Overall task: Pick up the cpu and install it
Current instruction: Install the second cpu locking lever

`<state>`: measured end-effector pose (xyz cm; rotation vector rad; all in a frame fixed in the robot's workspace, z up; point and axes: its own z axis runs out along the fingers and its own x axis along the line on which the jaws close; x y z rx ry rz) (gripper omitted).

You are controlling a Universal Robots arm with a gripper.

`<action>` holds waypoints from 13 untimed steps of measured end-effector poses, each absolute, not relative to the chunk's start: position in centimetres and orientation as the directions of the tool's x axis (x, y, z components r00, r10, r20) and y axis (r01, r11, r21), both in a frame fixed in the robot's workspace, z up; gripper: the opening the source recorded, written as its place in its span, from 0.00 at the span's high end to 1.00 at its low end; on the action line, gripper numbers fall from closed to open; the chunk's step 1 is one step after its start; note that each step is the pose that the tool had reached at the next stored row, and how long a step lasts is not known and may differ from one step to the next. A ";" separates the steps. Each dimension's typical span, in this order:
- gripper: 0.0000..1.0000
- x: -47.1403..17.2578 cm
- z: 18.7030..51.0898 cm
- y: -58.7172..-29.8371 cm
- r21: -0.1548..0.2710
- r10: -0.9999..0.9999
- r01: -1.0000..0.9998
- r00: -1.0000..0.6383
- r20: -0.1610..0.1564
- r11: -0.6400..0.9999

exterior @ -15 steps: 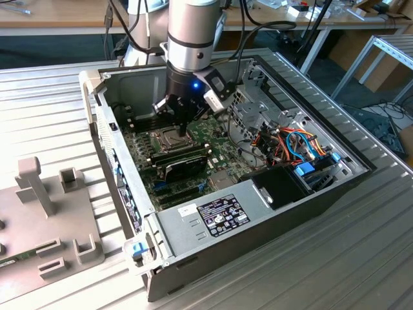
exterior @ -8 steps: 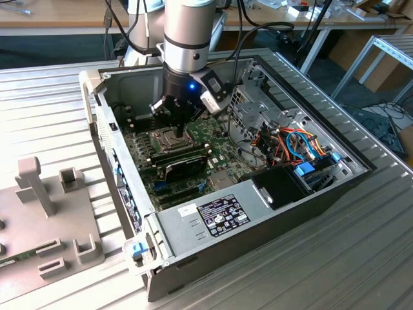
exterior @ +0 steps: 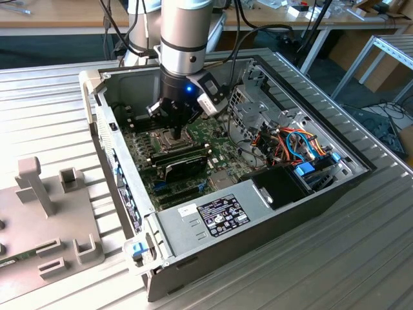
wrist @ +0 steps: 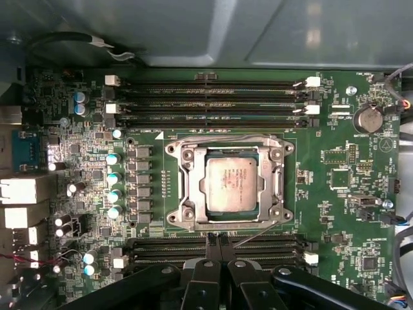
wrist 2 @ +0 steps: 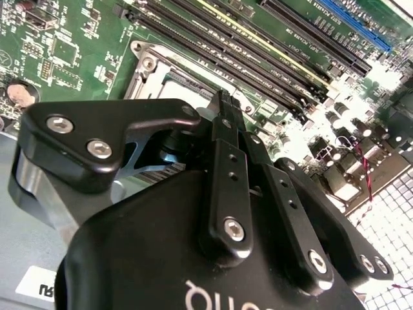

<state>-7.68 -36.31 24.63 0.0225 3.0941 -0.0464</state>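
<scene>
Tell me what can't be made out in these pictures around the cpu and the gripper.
- Gripper fingertips: in the exterior view they can be made out below the arm, shut together.
- Cpu: plain in the first wrist view; in the second wrist view the gripper's black links cover most of the socket frame.
- Whether the cpu sits fully flat in the socket: not settled from above.

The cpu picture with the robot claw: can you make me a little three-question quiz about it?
1. True or false: the cpu lies inside the silver socket frame on the motherboard.
2. In the first wrist view, what colour is the motherboard? A red, B green, C white.
3. Fill in: in the exterior view, the claw hangs inside the open computer ____.

Key: 1 true; 2 B; 3 case.
</scene>
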 end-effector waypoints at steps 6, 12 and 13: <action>0.89 -7.7 24.6 -36.3 -0.029 0.014 0.015 -0.999 -0.047 0.999; 0.89 -7.7 23.4 -36.3 -0.030 0.014 0.015 -0.999 -0.047 0.999; 0.89 -7.7 23.2 -36.3 -0.030 0.014 0.015 -0.999 -0.047 0.999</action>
